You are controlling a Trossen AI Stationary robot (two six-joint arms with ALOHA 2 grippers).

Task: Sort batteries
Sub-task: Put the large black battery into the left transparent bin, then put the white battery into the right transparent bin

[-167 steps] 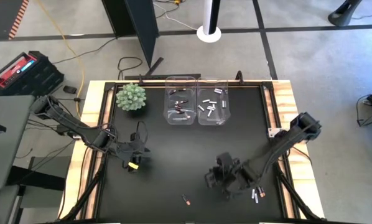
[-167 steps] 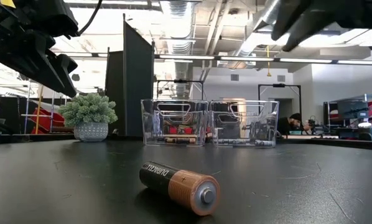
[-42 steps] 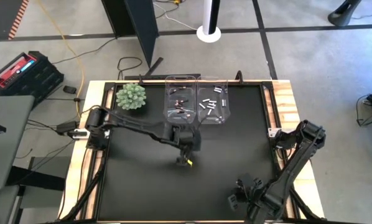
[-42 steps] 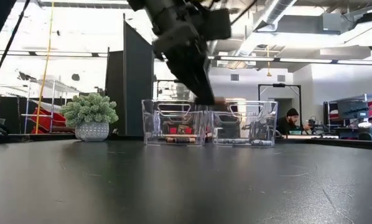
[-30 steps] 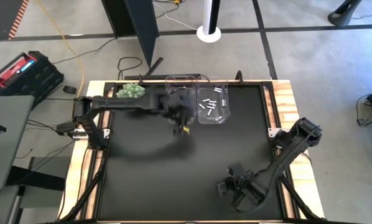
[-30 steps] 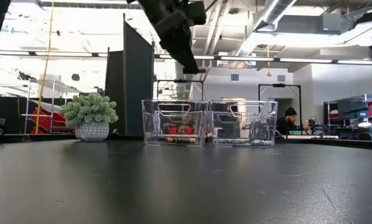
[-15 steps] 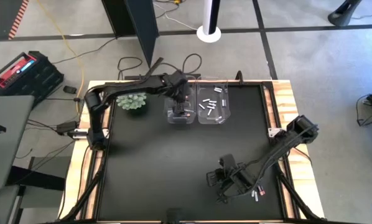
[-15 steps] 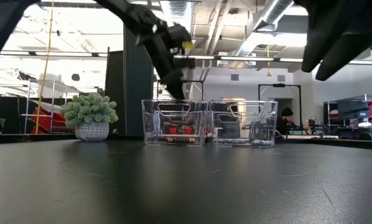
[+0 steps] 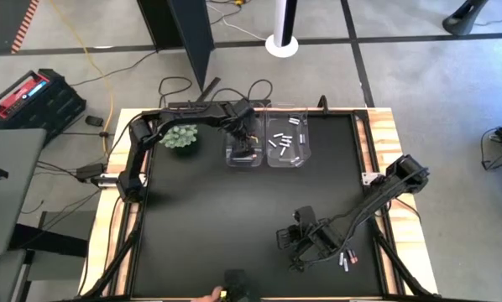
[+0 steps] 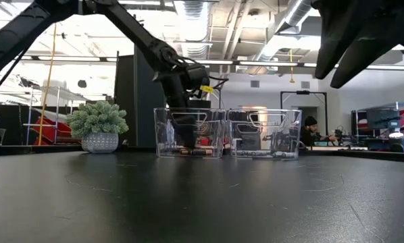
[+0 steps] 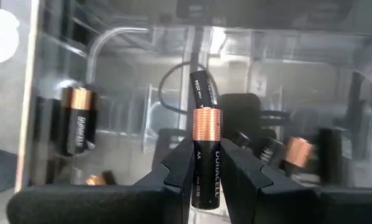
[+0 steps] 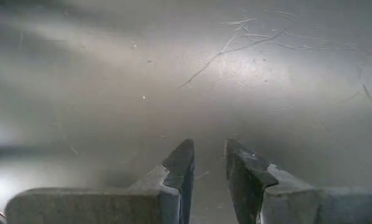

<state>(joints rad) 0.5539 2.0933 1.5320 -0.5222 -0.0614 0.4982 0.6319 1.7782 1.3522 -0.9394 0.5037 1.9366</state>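
Left hand [image 11: 204, 177] clenched a black-copper Duracell AA battery [image 11: 204, 155] inside left clear bin [image 9: 243, 138], 12 o'clock on desk [image 9: 209, 218]. Right hand [image 12: 208, 165] slightly parted, empty, 5 o'clock.

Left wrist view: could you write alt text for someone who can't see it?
Two dark fingers grip a black-and-copper Duracell AA battery upright inside a clear plastic bin. More copper-ended batteries lie around it in the bin.
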